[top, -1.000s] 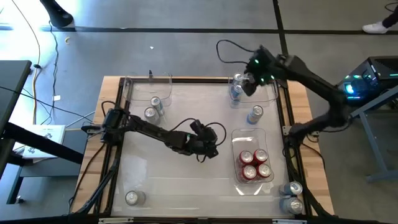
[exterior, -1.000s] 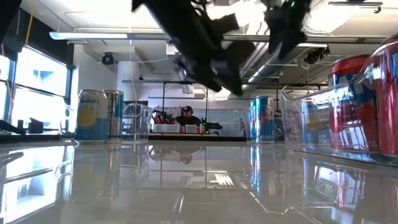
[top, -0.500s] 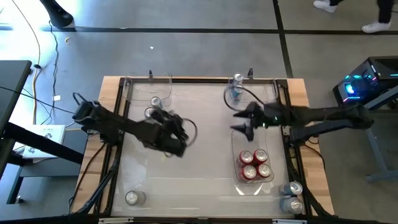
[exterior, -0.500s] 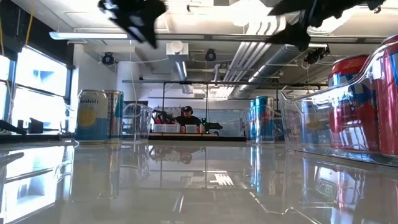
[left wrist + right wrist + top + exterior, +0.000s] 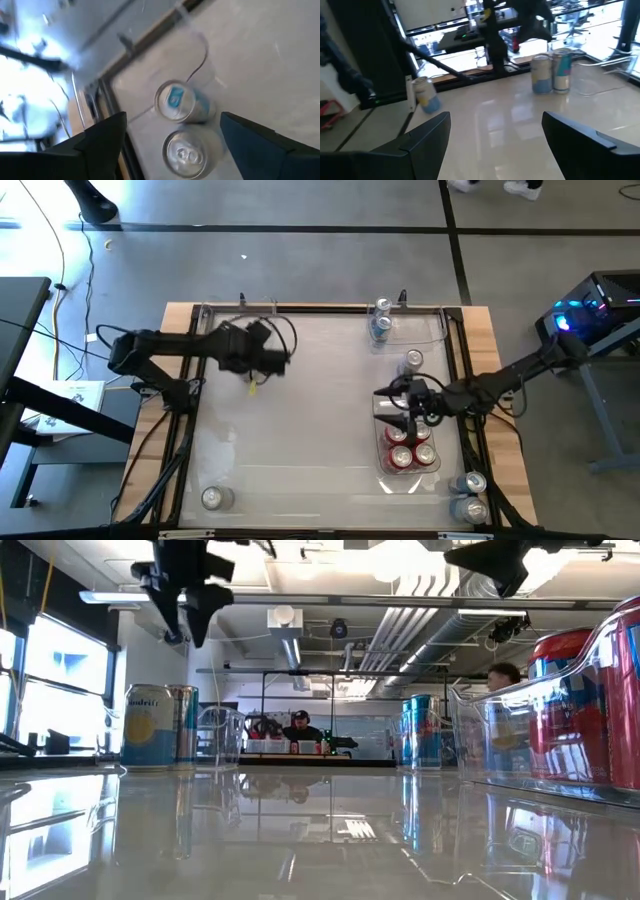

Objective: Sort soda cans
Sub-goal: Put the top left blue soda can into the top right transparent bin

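Observation:
My left gripper (image 5: 272,362) hangs open above two soda cans by the far-left clear bin (image 5: 232,318): a blue-and-white one (image 5: 179,101) and a silver-topped one (image 5: 187,150), both upright on their bases and untouched. My arm hides them in the high view. My right gripper (image 5: 392,410) is open and nearly level over the far end of the bin (image 5: 386,472) that holds several red cans (image 5: 408,446). Two blue cans (image 5: 379,321) stand in the far-right bin, and a lone can (image 5: 412,361) stands just outside it.
A single can (image 5: 212,498) stands at the near-left corner. Two more cans (image 5: 470,493) stand on the table top at the near right. A raised frame (image 5: 320,308) runs around the glossy table top. A broad stretch of table lies between the two arms.
My left gripper has risen and swung from the table's middle toward the far-left corner, over the two cans there. My right gripper has left the far-right bin, come toward the near edge over the red-can bin, tipping up to nearly level. No can has moved.

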Motion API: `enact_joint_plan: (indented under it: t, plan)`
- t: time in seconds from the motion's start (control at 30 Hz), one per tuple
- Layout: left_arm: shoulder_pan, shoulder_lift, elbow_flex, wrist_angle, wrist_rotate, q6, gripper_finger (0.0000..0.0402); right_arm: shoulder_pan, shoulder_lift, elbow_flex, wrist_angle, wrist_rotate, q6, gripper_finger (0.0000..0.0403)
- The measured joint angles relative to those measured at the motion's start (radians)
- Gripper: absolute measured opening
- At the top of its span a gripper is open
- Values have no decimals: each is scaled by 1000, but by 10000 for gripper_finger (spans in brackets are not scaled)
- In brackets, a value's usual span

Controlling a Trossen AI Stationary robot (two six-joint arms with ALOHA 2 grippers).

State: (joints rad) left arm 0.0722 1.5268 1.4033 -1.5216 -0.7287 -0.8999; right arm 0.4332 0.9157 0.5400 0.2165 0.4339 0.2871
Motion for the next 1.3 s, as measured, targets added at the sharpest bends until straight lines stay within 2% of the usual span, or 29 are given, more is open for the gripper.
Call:
enact_joint_plan:
  t: [0.27,0.4,0.53,0.7,0.9,1.3]
  plan:
    - [190,-46,0,37,168,151,329,78,0,0,-1,51,-18,310]
    - [278,-58,-8,129,323,246,329,112,0,0,-1,83,-25,310]
    - [336,-61,-69,192,433,285,329,147,0,0,-2,103,-25,310]
    - [377,-64,-174,198,443,276,329,191,1,0,-2,164,-19,310]
    - [379,-67,-274,355,480,311,328,217,1,0,-2,206,-23,310]
    - [387,-67,-344,549,447,354,328,217,2,0,-2,221,-14,310]
